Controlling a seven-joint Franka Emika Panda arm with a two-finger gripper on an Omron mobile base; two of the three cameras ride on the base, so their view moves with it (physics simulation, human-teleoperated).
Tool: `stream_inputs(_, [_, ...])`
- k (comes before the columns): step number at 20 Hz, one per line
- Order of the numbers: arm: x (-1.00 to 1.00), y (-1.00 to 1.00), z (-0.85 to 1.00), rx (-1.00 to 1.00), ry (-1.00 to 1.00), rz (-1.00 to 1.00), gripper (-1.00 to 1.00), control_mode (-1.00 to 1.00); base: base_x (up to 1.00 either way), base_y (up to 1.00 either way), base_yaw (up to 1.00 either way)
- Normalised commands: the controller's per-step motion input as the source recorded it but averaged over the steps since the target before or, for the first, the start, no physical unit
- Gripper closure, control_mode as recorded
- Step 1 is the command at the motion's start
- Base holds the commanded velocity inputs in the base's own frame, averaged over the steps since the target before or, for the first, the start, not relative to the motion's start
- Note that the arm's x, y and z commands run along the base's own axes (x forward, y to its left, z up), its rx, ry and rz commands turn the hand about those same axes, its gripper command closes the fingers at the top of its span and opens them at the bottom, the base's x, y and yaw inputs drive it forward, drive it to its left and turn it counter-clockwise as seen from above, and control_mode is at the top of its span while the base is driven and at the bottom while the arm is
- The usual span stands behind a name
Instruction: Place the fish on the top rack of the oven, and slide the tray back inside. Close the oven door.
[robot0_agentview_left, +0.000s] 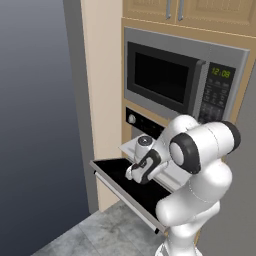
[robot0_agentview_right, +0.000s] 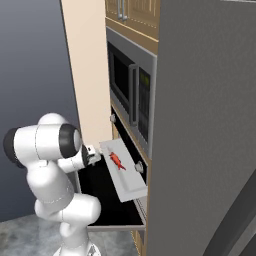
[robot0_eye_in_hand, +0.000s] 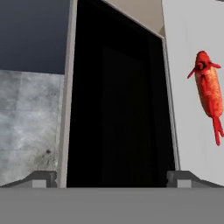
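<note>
Fish (robot0_eye_in_hand: 208, 89): lying loose on pulled-out tray (robot0_agentview_right: 131, 186), above lowered oven door (robot0_agentview_right: 100, 200). Claw (robot0_eye_in_hand: 112, 178): released, empty, over the door beside the tray. Risk: a hard shove may slide the fish off.

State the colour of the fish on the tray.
Bright red-orange fish, clearest in the hand view.
</note>
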Motion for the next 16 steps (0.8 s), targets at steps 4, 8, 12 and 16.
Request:
stream_inputs(4, [-0.11, 0.05, -0.07, 0.00, 0.00, 0.00, -1.00, -1.00, 0.00, 0.00, 0.00])
stream_inputs(8, [0.00, 0.01, -0.46, 0.00, 0.00, 0.04, -1.00, -1.00, 0.00, 0.00, 0.00])
stream_inputs(12, [0.02, 0.00, -0.63, 0.00, 0.00, 0.06, -1.00, -1.00, 0.00, 0.00, 0.00])
stream_inputs(16, [0.11, 0.00, -0.53, 0.00, -0.01, 0.06, -1.00, -1.00, 0.00, 0.00, 0.00])
